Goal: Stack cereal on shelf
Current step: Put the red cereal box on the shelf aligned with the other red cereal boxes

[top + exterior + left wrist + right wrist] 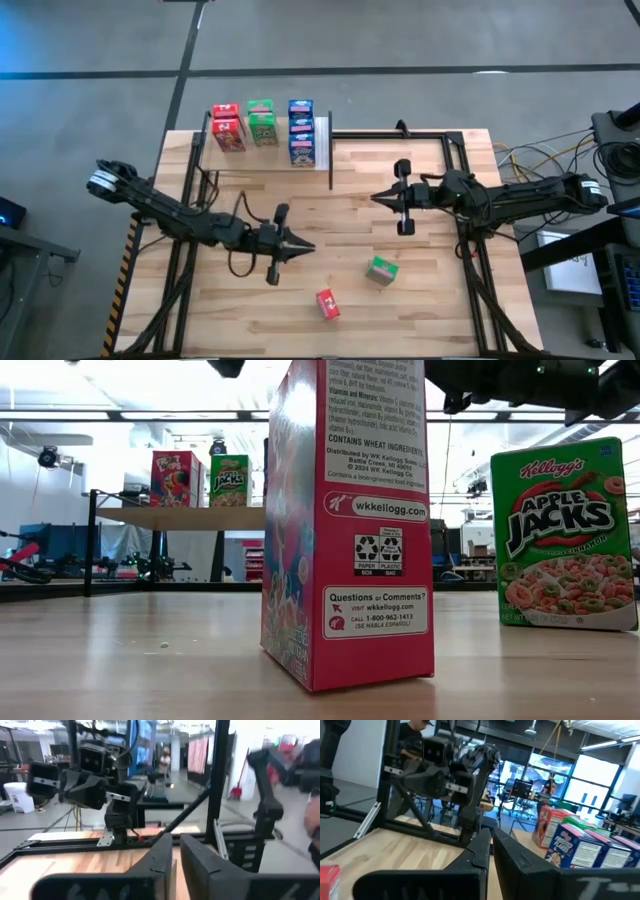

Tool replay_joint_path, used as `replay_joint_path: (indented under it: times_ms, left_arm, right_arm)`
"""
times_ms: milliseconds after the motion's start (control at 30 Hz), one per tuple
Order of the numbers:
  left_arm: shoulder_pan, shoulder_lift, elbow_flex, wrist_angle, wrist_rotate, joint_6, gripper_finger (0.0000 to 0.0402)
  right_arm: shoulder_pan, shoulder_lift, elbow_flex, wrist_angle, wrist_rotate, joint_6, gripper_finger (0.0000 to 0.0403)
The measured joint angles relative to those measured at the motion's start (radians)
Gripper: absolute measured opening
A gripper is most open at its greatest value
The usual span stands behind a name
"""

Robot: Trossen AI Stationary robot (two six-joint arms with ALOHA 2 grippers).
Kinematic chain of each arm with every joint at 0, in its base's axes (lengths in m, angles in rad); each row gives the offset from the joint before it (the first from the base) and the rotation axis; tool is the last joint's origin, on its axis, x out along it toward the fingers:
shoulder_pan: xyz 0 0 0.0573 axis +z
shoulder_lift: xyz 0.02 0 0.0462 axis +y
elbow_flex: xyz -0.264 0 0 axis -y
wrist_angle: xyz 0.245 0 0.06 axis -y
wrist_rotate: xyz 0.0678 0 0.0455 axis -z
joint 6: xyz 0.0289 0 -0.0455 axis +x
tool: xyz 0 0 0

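The shelf (322, 142) stands at the table's far edge, left of centre, with red (227, 127), green (262, 122) and blue (301, 131) cereal boxes standing on it. Two more boxes stand loose on the table near the front: a green one (381, 270) (565, 535) and a red one (327, 304) (345, 520). My left gripper (308, 246) (176, 842) hovers shut at mid-table, pointing level toward the right edge, left of the loose boxes. My right gripper (377, 197) (490, 834) is shut too, pointing toward the left edge, above and beyond the green box. Neither holds anything.
Black frame rails (455, 150) run along the table's sides and far right edge. Cables and equipment (560, 160) lie beyond the right edge. Bare wood (250, 310) shows between the arms and at the near left. A person (415, 726) shows in the room behind.
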Motion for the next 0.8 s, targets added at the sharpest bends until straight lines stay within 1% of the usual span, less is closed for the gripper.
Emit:
replay_joint_path:
  times_ms: [33, 67, 233, 333, 467, 600, 700, 800]
  left_arm:
    - [0.000, 0.010, 0.033, -0.052, 0.000, 0.006, 0.0030]
    - [0.000, 0.016, 0.068, -0.139, 0.000, 0.007, 0.0041]
    - [-0.004, 0.085, 0.296, -0.669, 0.022, -0.005, 0.0109]
    - [-0.010, 0.163, 0.410, -0.859, 0.040, -0.001, 0.0152]
    - [-0.015, 0.262, 0.537, -1.025, 0.042, 0.015, 0.0204]
    - [-0.027, 0.340, 0.635, -1.159, 0.065, 0.062, 0.0244]
    - [-0.037, 0.375, 0.690, -1.209, 0.122, 0.089, 0.0260]
    - [-0.041, 0.397, 0.724, -1.238, 0.174, 0.100, 0.0262]
  right_arm:
    - [0.000, 0.000, 0.000, -0.001, -0.004, -0.004, 0.0013]
    - [0.000, 0.000, -0.001, -0.001, -0.004, -0.010, 0.0013]
    - [0.000, -0.008, -0.001, 0.000, -0.005, -0.028, 0.0013]
    - [0.000, -0.014, -0.001, -0.002, -0.005, -0.030, 0.0013]
    - [0.000, -0.016, -0.001, -0.006, -0.005, -0.033, 0.0013]
    - [0.000, -0.016, -0.001, -0.006, -0.005, -0.034, 0.0013]
    - [0.000, -0.016, -0.001, -0.006, -0.005, -0.034, 0.0013]
    - [0.000, -0.016, -0.001, -0.006, -0.005, -0.034, 0.0013]
